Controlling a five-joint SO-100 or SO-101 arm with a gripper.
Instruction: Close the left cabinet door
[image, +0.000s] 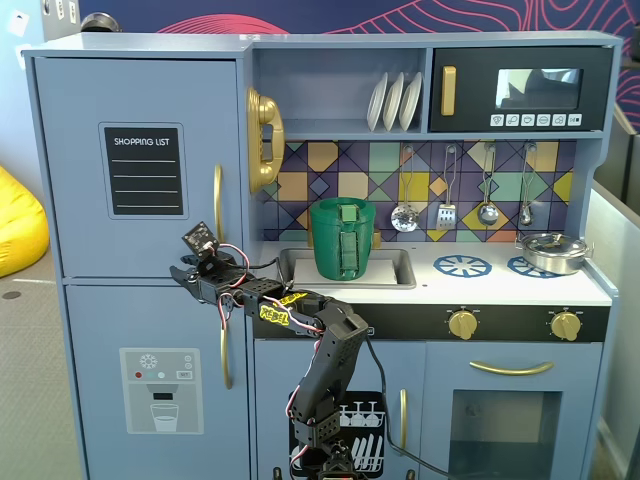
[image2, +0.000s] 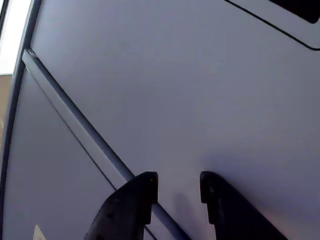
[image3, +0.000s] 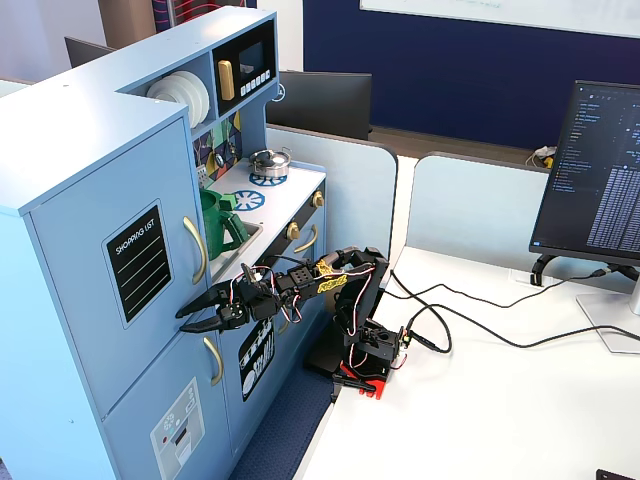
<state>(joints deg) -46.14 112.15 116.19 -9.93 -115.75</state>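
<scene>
The left cabinet door (image: 80, 200) is light blue with a black "SHOPPING LIST" panel (image: 145, 171) and a curved gold handle (image: 217, 203). It lies flush with the cabinet front in both fixed views (image3: 90, 240). My gripper (image: 180, 272) is at the door's bottom edge, just left of the handle's lower end. In the wrist view the gripper (image2: 178, 182) has its jaws a little apart and empty, tips right at the door face (image2: 175, 90) above the seam (image2: 75, 115). From the side, the gripper (image3: 185, 318) points at the door.
Below is the blue door with a water-dispenser graphic (image: 160, 390) and its gold handle (image: 226, 350). A green pitcher (image: 343, 238) stands in the sink, and a gold telephone (image: 264, 140) hangs beside the door. The arm's base (image3: 365, 350), cables and a monitor (image3: 600, 180) sit on the white table.
</scene>
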